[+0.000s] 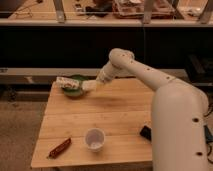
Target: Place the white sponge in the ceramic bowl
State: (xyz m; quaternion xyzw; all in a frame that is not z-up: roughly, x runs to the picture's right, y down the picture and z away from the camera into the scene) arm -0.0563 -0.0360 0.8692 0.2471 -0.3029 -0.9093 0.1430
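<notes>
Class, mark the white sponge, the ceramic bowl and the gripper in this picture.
white sponge [89, 86]: camera view, its pale middle.
ceramic bowl [79, 78]: camera view, its green far rim.
gripper [96, 83]: camera view, tip beside the bowl, holding the sponge.

Directions are read from the table [110, 112] centre, with 12 o'clock at the far edge. The bowl [75, 93] stands at 11 o'clock, near that edge. A packet [66, 82] lies in it, overhanging its 9 o'clock rim. The gripper [95, 84] is at the bowl's 3 o'clock, fingers closed on the sponge [88, 86], just beside the rim. A cup [94, 138] stands at 6 o'clock. A bar [59, 148] lies at 8 o'clock. A flat object [145, 132] lies at 4 o'clock, partly behind the arm [150, 80].
</notes>
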